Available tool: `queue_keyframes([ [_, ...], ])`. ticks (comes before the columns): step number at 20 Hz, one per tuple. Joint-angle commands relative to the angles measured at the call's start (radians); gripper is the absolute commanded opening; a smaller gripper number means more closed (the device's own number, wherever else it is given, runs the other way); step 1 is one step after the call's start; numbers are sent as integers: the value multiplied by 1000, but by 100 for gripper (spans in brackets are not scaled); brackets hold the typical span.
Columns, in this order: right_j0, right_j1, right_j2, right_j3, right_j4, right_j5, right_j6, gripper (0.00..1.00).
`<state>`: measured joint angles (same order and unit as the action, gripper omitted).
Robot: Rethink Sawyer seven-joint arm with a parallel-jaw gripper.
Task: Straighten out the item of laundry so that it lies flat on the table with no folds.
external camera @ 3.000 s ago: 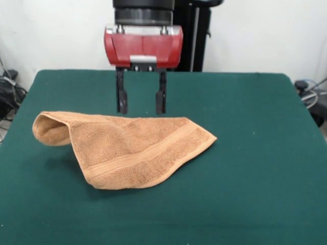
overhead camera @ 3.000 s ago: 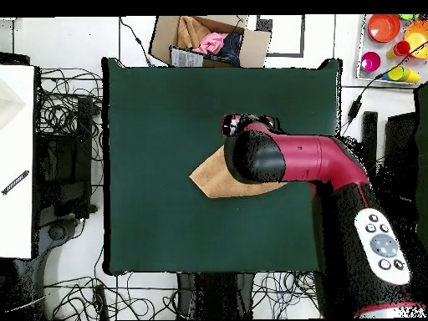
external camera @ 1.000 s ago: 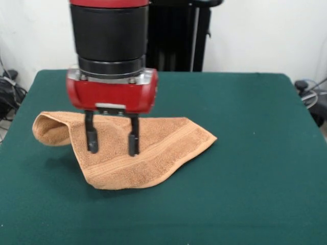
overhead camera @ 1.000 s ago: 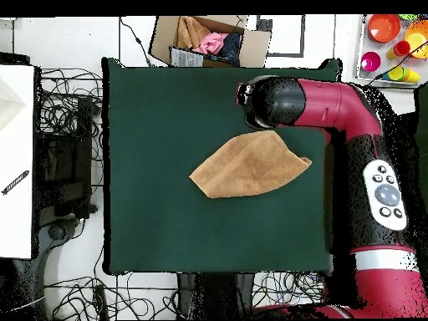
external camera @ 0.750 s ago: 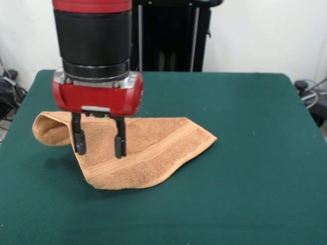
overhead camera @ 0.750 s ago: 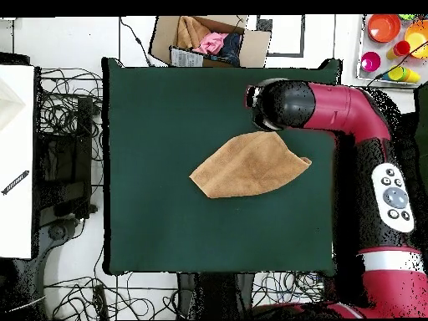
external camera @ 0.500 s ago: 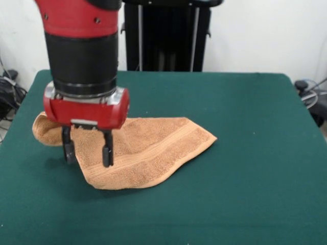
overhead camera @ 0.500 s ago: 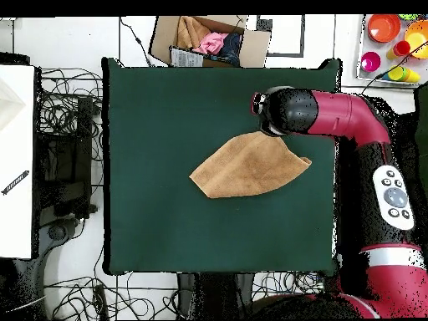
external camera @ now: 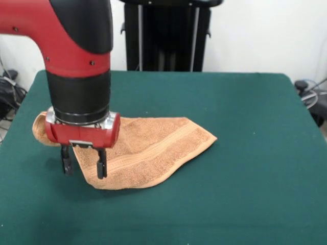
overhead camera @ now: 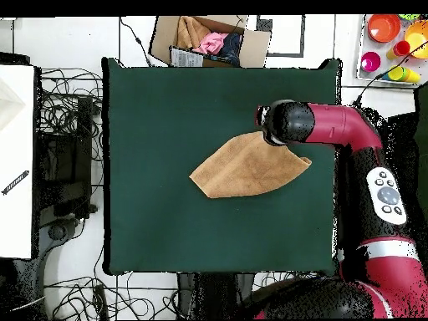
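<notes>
The orange-tan towel (external camera: 148,148) lies folded over on the dark green table (external camera: 245,168), left of the middle in the front view, with a rolled-up fold at its left end and a pointed corner to the right. My gripper (external camera: 82,167) hangs open over the towel's near left edge, one finger on the cloth side and one on the table side, tips still well above the surface. In the overhead view the towel (overhead camera: 242,171) lies right of the table's (overhead camera: 167,109) middle, and the arm's wrist (overhead camera: 284,124) covers its upper right part; the fingers are hidden there.
A cardboard box of clothes (overhead camera: 209,40) sits beyond the table's top edge in the overhead view. Coloured bowls and cups (overhead camera: 393,42) stand at the top right. Cables cover the floor at the left (overhead camera: 71,150). A black stand (external camera: 168,35) rises behind the table.
My gripper has moved left along the towel in the front view and come down lower, from over the towel's middle to its near left edge. It stays open. The towel has not moved.
</notes>
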<state>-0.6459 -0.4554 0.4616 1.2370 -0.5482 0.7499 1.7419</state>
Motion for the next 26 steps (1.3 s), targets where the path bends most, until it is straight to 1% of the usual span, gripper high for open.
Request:
queue_keyframes([
  [1, 7, 45, 84, 98, -64, -34, -268, 100],
  [6, 33, 57, 84, 115, -37, 3, -211, 100],
  [9, 42, 61, 83, 113, -32, 15, -201, 100],
  [12, 49, 79, 83, 93, -36, 32, -219, 100],
  [17, 47, 107, 78, 83, -56, 12, -232, 100],
  [22, 39, 122, 73, 81, -65, 29, -254, 100],
  [26, 31, 130, 66, 101, -78, 8, -252, 100],
])
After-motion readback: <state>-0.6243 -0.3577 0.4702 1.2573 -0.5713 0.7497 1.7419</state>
